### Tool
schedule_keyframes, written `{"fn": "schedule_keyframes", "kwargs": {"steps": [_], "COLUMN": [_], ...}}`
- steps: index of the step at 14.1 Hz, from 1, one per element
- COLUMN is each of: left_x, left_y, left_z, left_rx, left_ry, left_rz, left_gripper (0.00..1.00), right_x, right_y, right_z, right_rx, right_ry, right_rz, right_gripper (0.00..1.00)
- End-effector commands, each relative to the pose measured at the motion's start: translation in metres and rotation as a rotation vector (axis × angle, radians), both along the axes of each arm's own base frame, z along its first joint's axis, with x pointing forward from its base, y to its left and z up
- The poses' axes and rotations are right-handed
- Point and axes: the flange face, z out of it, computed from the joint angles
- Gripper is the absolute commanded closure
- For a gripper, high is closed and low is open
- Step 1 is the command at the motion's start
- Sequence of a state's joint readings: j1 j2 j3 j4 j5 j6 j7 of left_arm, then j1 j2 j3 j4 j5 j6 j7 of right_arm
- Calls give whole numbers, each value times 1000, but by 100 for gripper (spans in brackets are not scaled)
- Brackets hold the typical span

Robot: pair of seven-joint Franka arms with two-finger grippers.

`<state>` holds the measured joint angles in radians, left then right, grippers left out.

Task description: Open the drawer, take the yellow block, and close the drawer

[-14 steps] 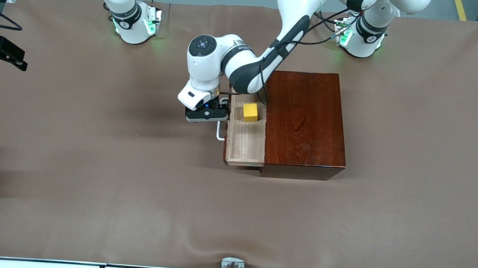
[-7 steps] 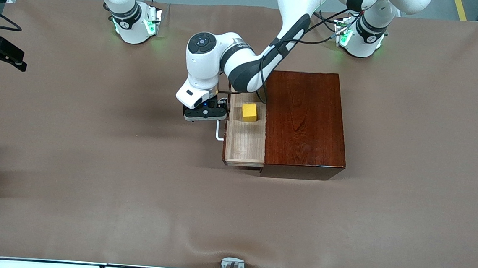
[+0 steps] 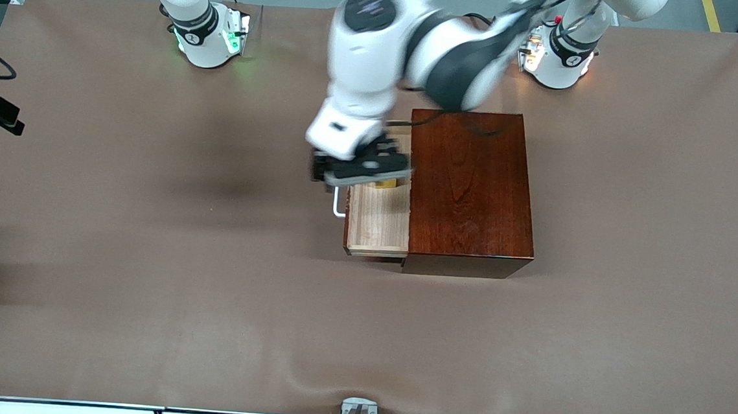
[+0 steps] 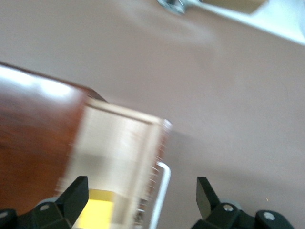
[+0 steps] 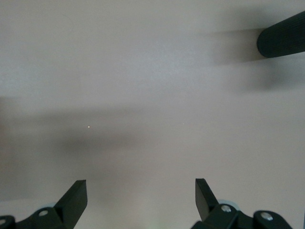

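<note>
Yellow block (image 4: 95, 214): I see it in pulled-out drawer (image 3: 377, 224), near middle, slightly toward end farther from front camera. White loop handle (image 3: 337, 203) on drawer front. Left gripper (image 3: 366, 168): over block, fingers spread wide, empty. Right gripper (image 5: 140, 195): waits over bare brown table (image 5: 152, 95), fingers wide, empty.
</note>
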<state>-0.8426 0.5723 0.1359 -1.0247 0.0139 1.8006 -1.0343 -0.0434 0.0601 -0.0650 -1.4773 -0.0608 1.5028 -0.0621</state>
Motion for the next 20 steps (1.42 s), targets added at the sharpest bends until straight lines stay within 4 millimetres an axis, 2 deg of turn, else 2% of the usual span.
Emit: {"fn": "schedule_keyframes", "kwargs": {"steps": [1, 5, 7, 9, 10, 13, 14, 16, 17, 20], "left_x": [22, 54, 63, 62, 58, 39, 34, 21, 14, 3], "left_y": [90, 209, 263, 310, 329, 389, 407, 427, 441, 450], "left_z": [46, 81, 95, 99, 99, 96, 97, 95, 93, 102], "left_rx": [45, 110, 121, 128, 132, 135, 130, 125, 124, 118], "left_ry": [58, 107, 112, 142, 155, 196, 201, 215, 220, 213], "left_rz": [10, -13, -68, -80, -100, -144, -139, -150, -154, -162], "left_gripper": [0, 0, 0, 0, 0, 0, 0, 0, 0, 0], "right_x": [0, 11, 13, 21, 23, 24, 23, 19, 18, 11], "right_y": [1, 5, 8, 16, 23, 73, 90, 129, 142, 183], "right_z": [4, -17, -23, -38, -40, -42, -43, -43, -43, -44], "right_rx": [12, 61, 66, 80, 95, 85, 78, 66, 57, 36], "right_ry": [-2, 27, 42, 63, 66, 74, 84, 93, 93, 94], "right_rz": [-4, -23, -19, -58, -102, -233, -294, -403, -465, -572], "right_gripper": [0, 0, 0, 0, 0, 0, 0, 0, 0, 0]}}
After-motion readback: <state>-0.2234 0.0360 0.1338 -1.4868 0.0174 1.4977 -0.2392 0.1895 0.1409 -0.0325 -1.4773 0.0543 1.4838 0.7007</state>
